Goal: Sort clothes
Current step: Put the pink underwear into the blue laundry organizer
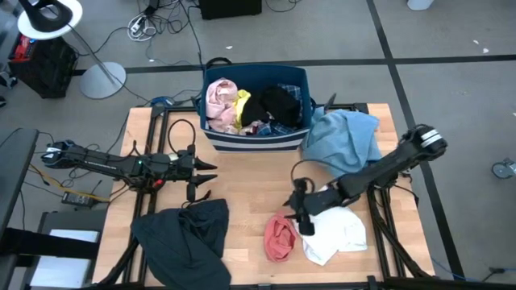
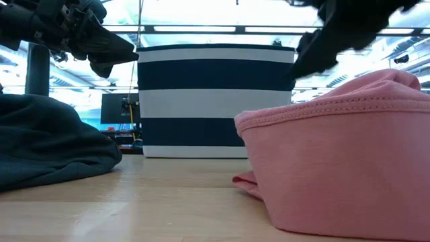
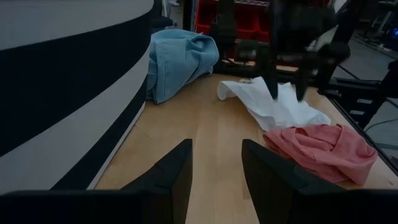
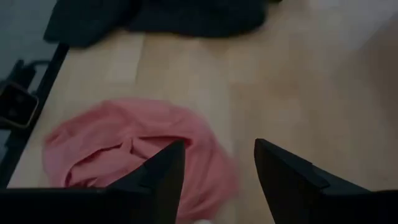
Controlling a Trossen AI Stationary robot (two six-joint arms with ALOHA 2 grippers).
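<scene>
We judge the pink garment (image 1: 280, 238), crumpled on the near desk (image 1: 242, 173) just left of the white one (image 1: 337, 231), light and limp, best pinched at a raised fold by our released, empty right hand (image 1: 300, 211) above it.

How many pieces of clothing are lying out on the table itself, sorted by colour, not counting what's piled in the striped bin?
Dark grey garment: 1
Pink garment: 1
White garment: 1
Light blue garment: 1
Total: 4 on the table. The pile in the striped bin is too tangled to count.
</scene>
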